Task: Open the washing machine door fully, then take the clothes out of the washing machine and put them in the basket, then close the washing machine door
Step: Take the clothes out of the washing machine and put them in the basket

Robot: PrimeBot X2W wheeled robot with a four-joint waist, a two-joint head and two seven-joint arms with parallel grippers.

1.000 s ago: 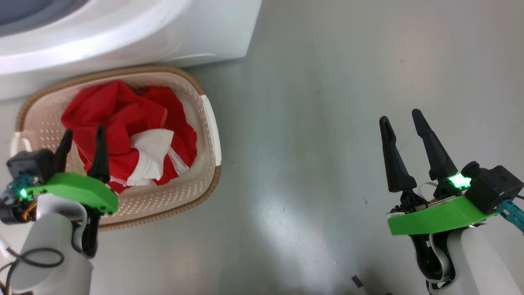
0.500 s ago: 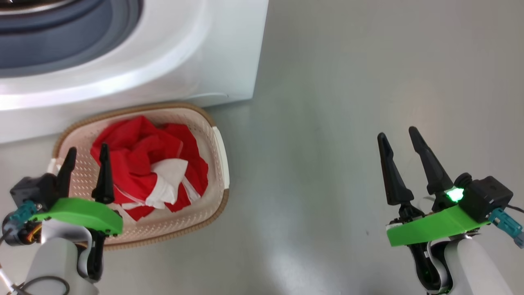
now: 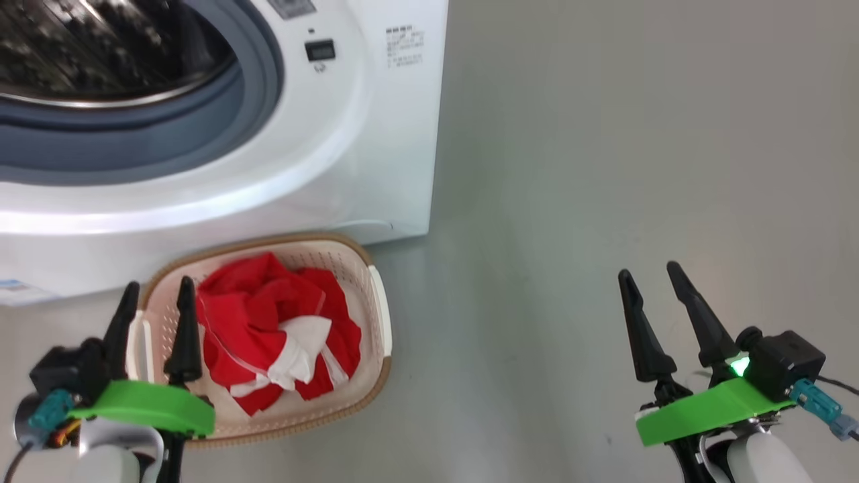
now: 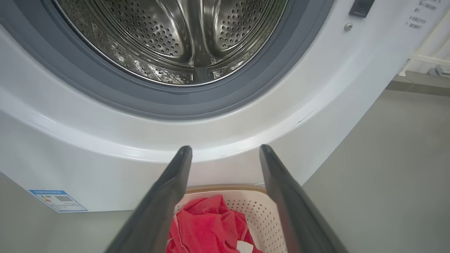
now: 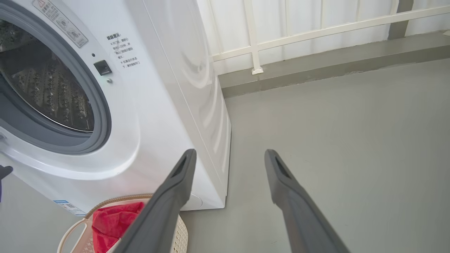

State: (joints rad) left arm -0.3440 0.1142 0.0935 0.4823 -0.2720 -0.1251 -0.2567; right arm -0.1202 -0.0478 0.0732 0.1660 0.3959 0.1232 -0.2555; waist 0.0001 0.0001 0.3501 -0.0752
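Observation:
The red and white clothes [image 3: 275, 339] lie bunched in the cream basket [image 3: 380, 315] on the floor, right in front of the white washing machine [image 3: 349, 147]. The drum mouth stands uncovered, showing bare perforated steel [image 4: 175, 38] inside the grey rubber ring [image 4: 168, 102]. The washing machine door is out of view. My left gripper [image 3: 158, 295] hovers open over the basket's left end, nothing between its fingers. The left wrist view looks past these fingers [image 4: 225, 151] at the clothes [image 4: 207, 228] below. My right gripper [image 3: 647, 276] stands open over bare floor, far right of the basket [image 5: 181, 235].
Grey floor [image 3: 604, 168] spreads to the right of the machine. A white railing [image 5: 253, 45] and a low grey kerb [image 5: 316, 66] run behind it. A blue label [image 4: 58, 200] sits low on the machine's front.
The head view has tilted up, bringing the drum opening into the picture and shifting the basket down the picture. Both grippers stay open; the left one sits higher above the basket.

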